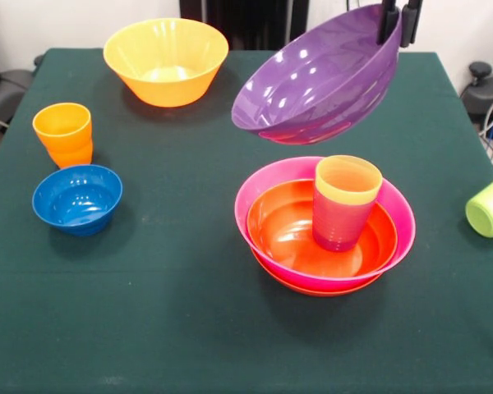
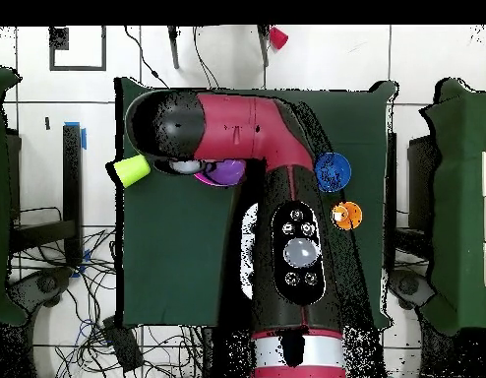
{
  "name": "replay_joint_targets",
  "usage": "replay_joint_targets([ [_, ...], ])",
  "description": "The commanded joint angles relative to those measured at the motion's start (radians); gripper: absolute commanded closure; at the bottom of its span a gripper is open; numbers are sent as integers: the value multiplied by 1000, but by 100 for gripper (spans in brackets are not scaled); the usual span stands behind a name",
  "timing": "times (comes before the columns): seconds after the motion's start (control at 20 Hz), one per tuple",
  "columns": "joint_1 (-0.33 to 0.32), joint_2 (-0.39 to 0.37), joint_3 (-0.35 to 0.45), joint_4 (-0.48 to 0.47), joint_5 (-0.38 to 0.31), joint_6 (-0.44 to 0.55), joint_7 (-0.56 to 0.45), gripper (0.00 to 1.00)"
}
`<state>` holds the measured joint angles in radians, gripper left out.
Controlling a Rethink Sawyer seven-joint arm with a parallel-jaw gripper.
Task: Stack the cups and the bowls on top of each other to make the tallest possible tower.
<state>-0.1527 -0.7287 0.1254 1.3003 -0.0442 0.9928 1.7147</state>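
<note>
Gripper (image 1: 398, 23): clamped on the far rim of the purple bowl, one finger on each side of the wall.
Purple bowl (image 1: 316, 78): held in the air, tilted steeply with its opening toward the camera, above and slightly behind the tower; touching nothing below.
Tower (image 1: 324, 226): right of table centre; red-orange bowl at the bottom, pink bowl (image 1: 271, 182) nested in it, second red-orange bowl (image 1: 283, 230) inside the pink one.
Cups in tower: pink cup (image 1: 338, 223) upright in the top red-orange bowl, yellow cup (image 1: 348, 180) nested inside it.
Yellow-orange bowl (image 1: 165, 60): upright at the far left of the table.
Orange cup (image 1: 63, 133): upright near the left edge.
Blue bowl (image 1: 76, 199): upright just in front of the orange cup.
Lime green cup (image 1: 490, 207): on its side at the right edge.
Arm (image 2: 227, 128): in the overhead view covers most of the table (image 1: 148, 328) and hides the tower.
</note>
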Motion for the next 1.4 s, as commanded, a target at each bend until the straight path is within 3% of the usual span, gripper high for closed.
replay_joint_targets([
  [0.05, 10, 72, 59, -74, -60, 85, -25, 100],
  [0.5, 29, 65, 53, -127, -53, 198, -13, 100],
  [1.05, 46, 113, 40, -225, -70, 238, 9, 100],
  [1.4, 38, 134, 50, -274, -71, 330, -38, 100],
])
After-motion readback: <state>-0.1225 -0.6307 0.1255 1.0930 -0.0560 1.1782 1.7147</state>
